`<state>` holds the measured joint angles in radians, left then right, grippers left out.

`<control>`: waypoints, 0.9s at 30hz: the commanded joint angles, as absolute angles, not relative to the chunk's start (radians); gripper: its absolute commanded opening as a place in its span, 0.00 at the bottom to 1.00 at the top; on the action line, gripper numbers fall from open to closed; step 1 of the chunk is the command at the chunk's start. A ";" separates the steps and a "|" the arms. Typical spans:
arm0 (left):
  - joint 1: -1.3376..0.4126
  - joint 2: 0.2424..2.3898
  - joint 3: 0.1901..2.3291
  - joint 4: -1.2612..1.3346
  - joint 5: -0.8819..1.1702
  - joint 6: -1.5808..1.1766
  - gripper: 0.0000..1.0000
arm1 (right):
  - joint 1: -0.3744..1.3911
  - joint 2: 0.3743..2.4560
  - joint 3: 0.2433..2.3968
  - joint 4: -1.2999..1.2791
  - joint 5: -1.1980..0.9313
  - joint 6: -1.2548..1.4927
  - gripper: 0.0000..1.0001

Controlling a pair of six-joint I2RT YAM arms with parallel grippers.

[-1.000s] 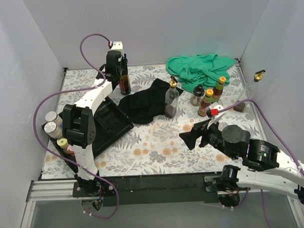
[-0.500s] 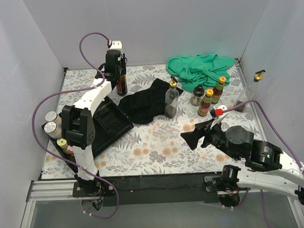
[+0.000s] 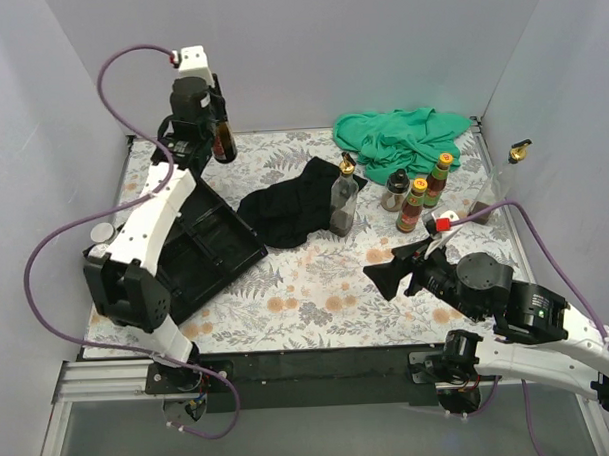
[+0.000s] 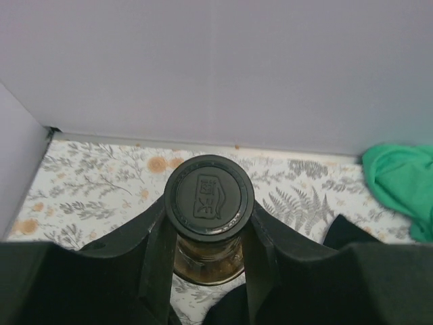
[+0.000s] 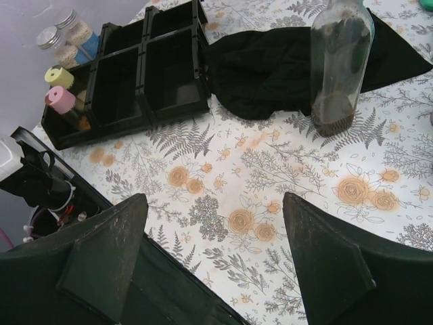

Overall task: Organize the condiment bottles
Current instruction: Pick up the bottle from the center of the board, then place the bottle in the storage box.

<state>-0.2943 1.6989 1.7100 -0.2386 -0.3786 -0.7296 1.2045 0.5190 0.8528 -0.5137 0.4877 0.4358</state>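
My left tool (image 4: 208,252) grips the dark black-capped sauce bottle (image 4: 208,196) by its neck, high over the far-left corner of the bench (image 3: 317,288); I judge a fast swing could shake it loose.

Matt black plastic cap (image 4: 208,196), glossy prob. glass bottle (image 4: 206,261); soft black cloth (image 5: 270,68).
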 commanded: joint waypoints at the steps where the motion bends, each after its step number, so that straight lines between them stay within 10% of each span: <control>1: -0.238 1.511 1.730 -0.175 -0.446 -0.736 0.00 | 1.204 0.502 0.859 -0.462 0.499 0.413 0.89; 27: 0.051 1.172 1.247 -0.189 -0.419 -0.750 0.00 | 1.204 0.459 0.853 -0.472 0.457 0.436 0.89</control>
<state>0.0315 1.2884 1.2423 -0.3195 -0.3859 -0.7601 1.2045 0.4625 0.8524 -0.5140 0.4637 0.4309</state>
